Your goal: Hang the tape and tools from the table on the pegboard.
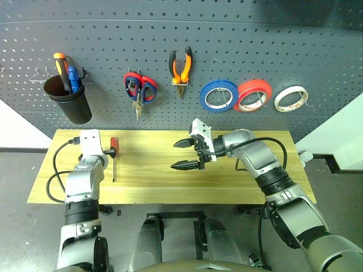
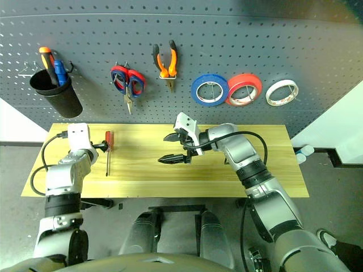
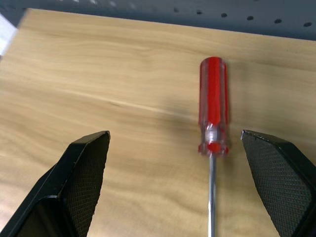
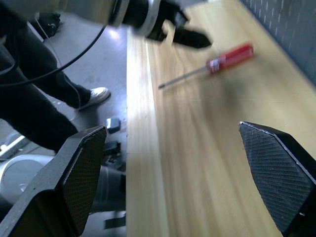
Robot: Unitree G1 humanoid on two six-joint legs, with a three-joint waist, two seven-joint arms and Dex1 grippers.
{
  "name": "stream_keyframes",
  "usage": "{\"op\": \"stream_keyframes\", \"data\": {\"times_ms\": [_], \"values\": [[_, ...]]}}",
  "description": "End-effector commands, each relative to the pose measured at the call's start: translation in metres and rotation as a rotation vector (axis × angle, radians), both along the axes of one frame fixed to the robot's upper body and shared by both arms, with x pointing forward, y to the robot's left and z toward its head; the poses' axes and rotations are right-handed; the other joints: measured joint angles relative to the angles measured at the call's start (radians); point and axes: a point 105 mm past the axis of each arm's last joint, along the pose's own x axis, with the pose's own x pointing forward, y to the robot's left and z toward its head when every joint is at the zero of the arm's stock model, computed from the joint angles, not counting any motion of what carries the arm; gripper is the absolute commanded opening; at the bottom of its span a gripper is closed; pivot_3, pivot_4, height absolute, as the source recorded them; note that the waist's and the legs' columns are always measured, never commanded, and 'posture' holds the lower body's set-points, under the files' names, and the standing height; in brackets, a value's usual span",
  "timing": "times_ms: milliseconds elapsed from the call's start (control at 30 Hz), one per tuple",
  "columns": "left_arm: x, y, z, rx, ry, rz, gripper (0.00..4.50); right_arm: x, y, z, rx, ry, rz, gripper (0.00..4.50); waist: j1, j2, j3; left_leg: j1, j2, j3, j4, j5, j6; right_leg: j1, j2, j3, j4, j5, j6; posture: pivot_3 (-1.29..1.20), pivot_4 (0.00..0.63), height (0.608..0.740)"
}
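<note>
Right in front of the left hand (image 3: 175, 192) lay the red screwdriver (image 3: 213, 111). The hand's two black fingers (image 3: 74, 177) stood wide apart with nothing held between them. The screwdriver sat in the gap, closer to one finger than the other, and no finger touched it. It lay flat on the desk (image 1: 227, 181). Its long line ran straight away from the hand: the thin metal end pointed back toward the hand, and the red handle pointed out toward the pegboard (image 1: 227, 51). So the fingers stood one on each side of the long line. My guess is that the hand only needed to go a little lower and then squeeze.

The right hand (image 1: 186, 154) was farther off, over the middle of the desk. Its fingers were wide apart too, and it held nothing. It pointed sideways toward the screwdriver, but the screwdriver lay well away from it. The left hand was much nearer, so it looked like the one to pick it up.

Past the hands, on the pegboard, other things already hung. There were orange pliers (image 1: 181, 67), red and blue scissors (image 1: 139, 89), a blue tape roll (image 1: 218, 95), a red tape roll (image 1: 253, 94) and the whitish tape (image 1: 291, 98). A black cup (image 1: 68, 99) with tools in it hung above the left hand. The screwdriver looked like the last tool on the desk.
</note>
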Motion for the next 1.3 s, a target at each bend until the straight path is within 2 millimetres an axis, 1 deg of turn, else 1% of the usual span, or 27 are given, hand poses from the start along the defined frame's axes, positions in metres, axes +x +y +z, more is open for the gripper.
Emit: {"op": "stream_keyframes", "data": {"times_ms": [33, 233, 400, 600, 733, 767, 867, 1033, 1133, 1167, 1233, 1300], "values": [[0.009, 0.007, 0.008, 0.005, 0.029, -0.033, 4.46, 0.011, 0.008, 0.012, 0.026, -0.056, -0.038, 4.50, -0.004, -0.001, 0.009, 0.000, 0.000, 0.000, 0.000, 0.000, 0.000, -0.001, 0.000, 0.000, 0.000, 0.000, 0.000, 0.20, 0.318, 0.740], [0.019, 0.011, 0.008, -0.048, 0.080, -0.048, 4.46, 0.024, 0.018, 0.013, 0.047, -0.109, -0.122, 4.50, -0.005, 0.001, 0.032, -0.001, 0.000, 0.000, -0.002, 0.000, 0.000, -0.002, 0.000, 0.000, 0.001, 0.000, 0.001, 0.17, 0.339, 0.740], [0.024, 0.006, 0.005, -0.059, 0.088, -0.084, 4.46, 0.031, 0.015, 0.012, 0.039, -0.157, -0.162, 4.50, -0.005, 0.000, 0.048, -0.003, 0.000, 0.000, -0.002, 0.000, 0.000, -0.003, 0.000, 0.000, 0.001, -0.001, 0.002, 0.16, 0.344, 0.740], [0.028, 0.005, 0.004, -0.066, 0.075, -0.119, 4.46, 0.028, 0.011, 0.015, 0.051, -0.180, -0.146, 4.50, -0.007, 0.000, 0.055, -0.007, 0.000, 0.000, -0.002, 0.000, 0.000, -0.008, 0.000, 0.000, 0.001, -0.001, 0.002, 0.15, 0.348, 0.740], [0.033, 0.007, 0.004, -0.066, 0.069, -0.132, 4.46, 0.023, 0.010, 0.013, 0.038, -0.183, -0.124, 4.50, -0.007, 0.001, 0.056, -0.014, 0.000, 0.000, -0.001, 0.000, 0.000, -0.017, 0.000, 0.000, 0.005, 0.001, 0.006, 0.15, 0.350, 0.740], [0.034, 0.006, 0.003, -0.091, 0.074, -0.120, 4.46, 0.022, 0.009, 0.014, 0.038, -0.180, -0.123, 4.50, -0.007, 0.001, 0.056, -0.015, 0.000, 0.000, 0.000, 0.000, 0.000, -0.018, 0.000, 0.000, 0.005, 0.001, 0.006, 0.15, 0.353, 0.740], [0.037, 0.004, -0.001, -0.118, 0.105, -0.111, 4.46, 0.022, 0.005, 0.013, 0.030, -0.180, -0.130, 4.50, -0.006, 0.000, 0.057, -0.016, 0.000, 0.000, 0.000, 0.000, 0.000, -0.018, 0.000, -0.001, 0.005, 0.001, 0.006, 0.15, 0.355, 0.740], [0.039, 0.007, -0.009, -0.153, 0.148, -0.070, 4.46, 0.025, 0.000, 0.010, 0.007, -0.184, -0.162, 4.50, -0.007, -0.001, 0.063, -0.016, 0.000, 0.000, 0.000, 0.000, 0.000, -0.018, 0.000, -0.001, 0.004, 0.001, 0.006, 0.14, 0.360, 0.740], [0.042, 0.010, -0.009, -0.170, 0.150, -0.058, 3.86, 0.027, -0.003, 0.010, -0.001, -0.184, -0.188, 4.50, -0.008, 0.000, 0.065, -0.016, 0.000, -0.001, 0.000, 0.000, 0.000, -0.019, 0.000, -0.001, 0.005, 0.001, 0.006, 0.13, 0.359, 0.740], [0.043, 0.013, -0.008, -0.163, 0.144, -0.046, 3.59, 0.029, -0.006, 0.007, -0.022, -0.202, -0.201, 4.50, -0.009, 0.000, 0.065, -0.016, 0.000, -0.001, 0.000, 0.000, 0.000, -0.019, 0.000, -0.001, 0.005, 0.001, 0.006, 0.12, 0.356, 0.740], [0.043, 0.018, -0.007, -0.159, 0.145, -0.021, 2.87, 0.029, -0.010, 0.004, -0.043, -0.213, -0.213, 4.50, -0.010, 0.000, 0.065, -0.016, 0.000, 0.000, 0.000, 0.000, 0.000, -0.019, 0.000, -0.001, 0.004, 0.001, 0.006, 0.12, 0.356, 0.740], [0.041, 0.019, -0.010, -0.189, 0.170, 0.000, 2.17, 0.030, -0.014, 0.002, -0.058, -0.213, -0.225, 4.50, -0.012, 0.000, 0.065, -0.016, 0.000, 0.000, 0.000, 0.000, 0.000, -0.019, 0.000, -0.001, 0.004, 0.001, 0.006, 0.11, 0.354, 0.740]]}}
